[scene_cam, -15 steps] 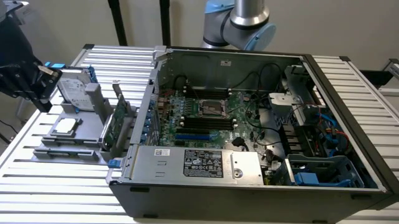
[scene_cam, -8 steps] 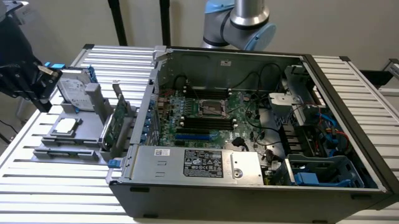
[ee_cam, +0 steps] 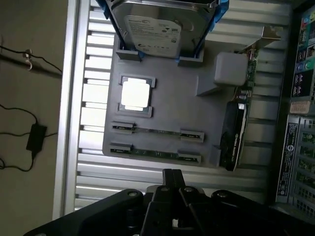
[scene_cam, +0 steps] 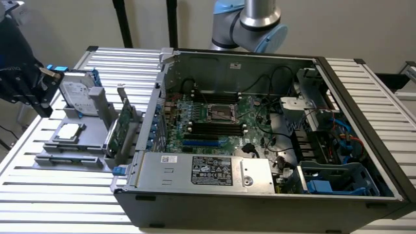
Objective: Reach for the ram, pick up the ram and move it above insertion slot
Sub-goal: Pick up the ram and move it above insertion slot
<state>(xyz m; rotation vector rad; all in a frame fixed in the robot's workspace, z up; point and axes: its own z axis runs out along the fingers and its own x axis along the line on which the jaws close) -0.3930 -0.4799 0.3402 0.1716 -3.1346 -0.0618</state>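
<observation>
My tool [ee_cam: 172, 186] hangs over the slatted desk [ee_cam: 93, 172], just off the edge of a grey tray [ee_cam: 172, 105]. The tray sits beside an open computer case [scene_cam: 260, 204]. The tool is closed, and nothing shows in its grip.

The ram [ee_cam: 156, 153] is a thin green stick standing on edge in the tray, held at each end by a grey clip. It is on the side of the tray nearest my tool. A second stick [ee_cam: 157, 132] runs parallel just beside it, and I cannot say which of the two is meant. Also on the tray are a processor [ee_cam: 135, 94], a hard drive [ee_cam: 157, 29] and a taller card [ee_cam: 235, 135].

In the exterior view the tool is at the exterior view's left. It is well apart from the dark memory slots [scene_cam: 215, 129] on the board inside the case.

I judge this to be the reach, as the ram is untouched and not yet lifted. Taking it calls for lining the tool up across the stick's thin edge, midway between the clips. It also calls for staying clear of the neighbouring stick and pulling straight out of the clips.
</observation>
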